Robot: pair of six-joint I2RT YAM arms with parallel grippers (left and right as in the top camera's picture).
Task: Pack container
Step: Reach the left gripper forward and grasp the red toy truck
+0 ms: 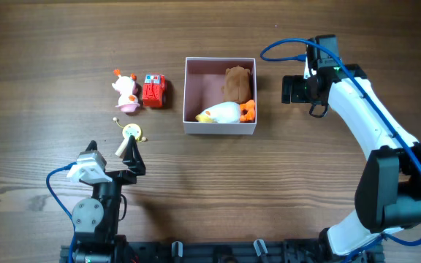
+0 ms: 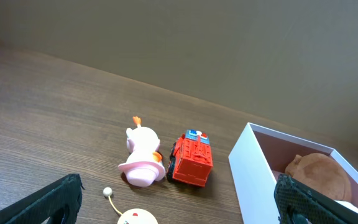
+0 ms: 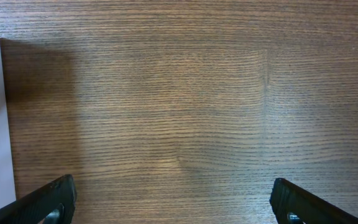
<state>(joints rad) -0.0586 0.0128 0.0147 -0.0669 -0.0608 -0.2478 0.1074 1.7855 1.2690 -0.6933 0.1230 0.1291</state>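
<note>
The wooden table fills the view. The white right arm reaches in, and the right gripper hangs over bare wood just right of the container, fingers spread wide and empty. The left gripper is raised at the near left, just as wide, holding nothing. The container stands upright at centre. Inside are a brown plush, a white duck and something orange. Left of it sit a red truck and a pink figure side by side, with a small yellow toy nearer the left gripper.
</note>
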